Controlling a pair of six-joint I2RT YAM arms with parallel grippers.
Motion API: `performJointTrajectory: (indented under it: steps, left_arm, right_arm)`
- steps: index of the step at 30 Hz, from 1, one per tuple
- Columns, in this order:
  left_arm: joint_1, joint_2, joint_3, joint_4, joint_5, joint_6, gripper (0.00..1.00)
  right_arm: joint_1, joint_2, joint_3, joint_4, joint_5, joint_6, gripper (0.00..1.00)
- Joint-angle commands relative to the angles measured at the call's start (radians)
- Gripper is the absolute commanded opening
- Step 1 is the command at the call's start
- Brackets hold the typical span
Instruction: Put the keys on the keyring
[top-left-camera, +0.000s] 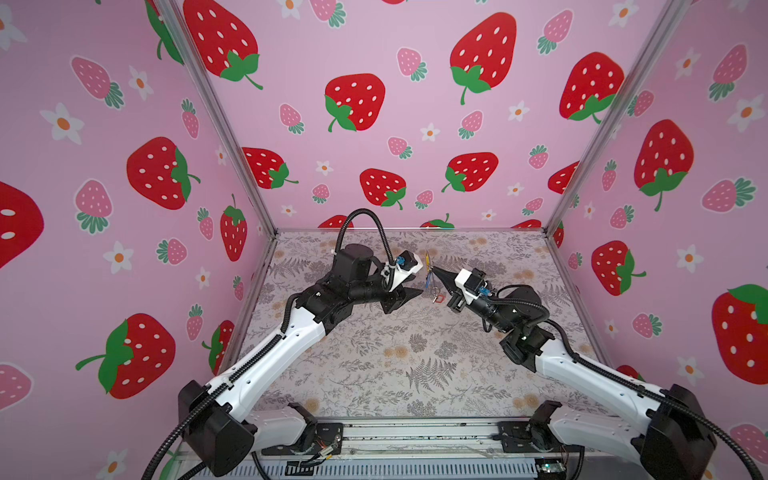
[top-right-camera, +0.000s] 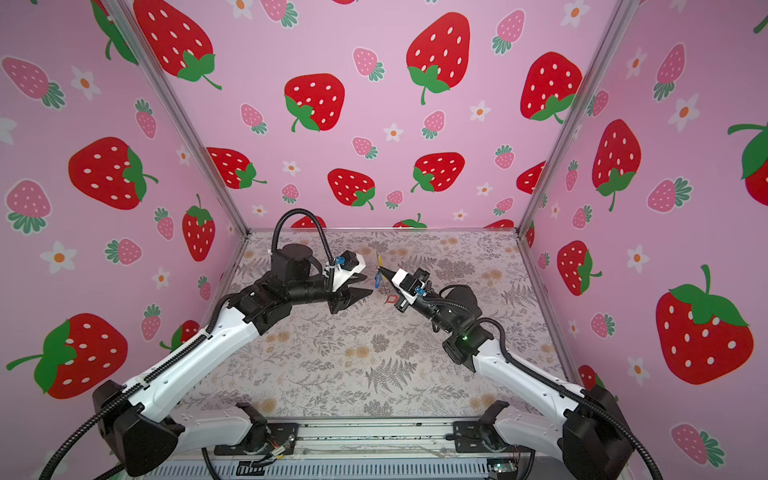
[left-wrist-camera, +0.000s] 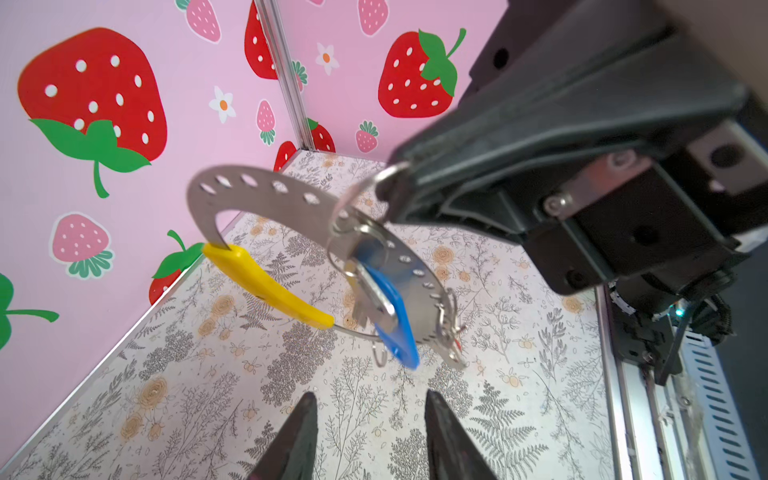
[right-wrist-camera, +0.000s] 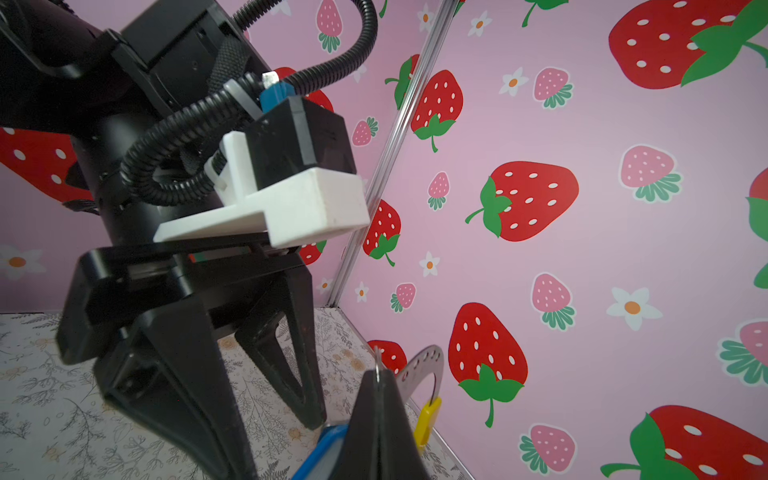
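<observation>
keyring (left-wrist-camera: 232, 183): one flat, perforated grey metal hoop with one glossy yellow plastic segment (left-wrist-camera: 266, 286), pinched in the clenched jaws of the right gripper (left-wrist-camera: 390, 187).
keys (left-wrist-camera: 370, 291): two, dangling below those jaws; blue tag (left-wrist-camera: 395, 324), red-framed tag (top-left-camera: 439, 297).
left gripper (left-wrist-camera: 370, 415): jaws released, empty.

keyring (left-wrist-camera: 257, 199): matt grey metal w/ glossy yellow plastic seg (left-wrist-camera: 266, 286).

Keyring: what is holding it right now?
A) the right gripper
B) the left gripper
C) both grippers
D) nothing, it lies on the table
A: the right gripper has its jaws shut on the keyring and holds it in the air, while the left gripper sits apart from it with its jaws open and empty.
</observation>
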Motion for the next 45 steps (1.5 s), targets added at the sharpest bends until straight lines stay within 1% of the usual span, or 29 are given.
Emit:
performJointTrajectory:
  steps: [1, 5, 11, 20, 22, 23, 32, 34, 39, 41, 45]
  left_arm:
    - [0.003, 0.004, 0.001, 0.093, 0.032, -0.029, 0.44]
    - [-0.006, 0.010, -0.016, 0.139, 0.055, -0.051, 0.44]
    - [-0.008, 0.023, -0.012, 0.146, 0.034, -0.049, 0.44]
    - [-0.011, 0.050, 0.004, 0.169, 0.007, -0.048, 0.36]
    - [-0.011, 0.048, 0.005, 0.170, 0.005, -0.045, 0.30]
    - [-0.011, 0.047, 0.003, 0.169, 0.004, -0.042, 0.29]
    - [-0.014, 0.038, 0.001, 0.161, -0.027, -0.016, 0.24]
    - [-0.017, 0.038, 0.000, 0.171, -0.030, -0.017, 0.24]
    - [-0.029, 0.038, -0.004, 0.179, -0.035, -0.012, 0.37]
    - [-0.034, 0.036, -0.009, 0.187, -0.041, -0.009, 0.38]
    - [-0.040, 0.035, -0.009, 0.190, -0.050, 0.000, 0.30]
  right_arm:
    - [-0.006, -0.001, 0.008, 0.052, -0.015, 0.023, 0.00]
    - [-0.006, 0.003, 0.010, 0.054, -0.014, 0.026, 0.00]
    - [-0.005, 0.010, 0.012, 0.061, -0.032, 0.031, 0.00]
    - [-0.006, 0.012, 0.014, 0.069, -0.045, 0.036, 0.00]
    - [-0.005, 0.012, 0.013, 0.067, -0.044, 0.037, 0.00]
    - [-0.005, 0.011, 0.014, 0.066, -0.045, 0.037, 0.00]
    - [-0.008, 0.006, 0.007, 0.071, -0.057, 0.041, 0.00]
    - [-0.007, 0.009, 0.010, 0.068, -0.056, 0.043, 0.00]
    - [-0.007, 0.012, 0.010, 0.067, -0.049, 0.047, 0.00]
    - [-0.007, 0.013, 0.009, 0.065, -0.049, 0.049, 0.00]
    - [-0.007, 0.013, 0.009, 0.066, -0.051, 0.052, 0.00]
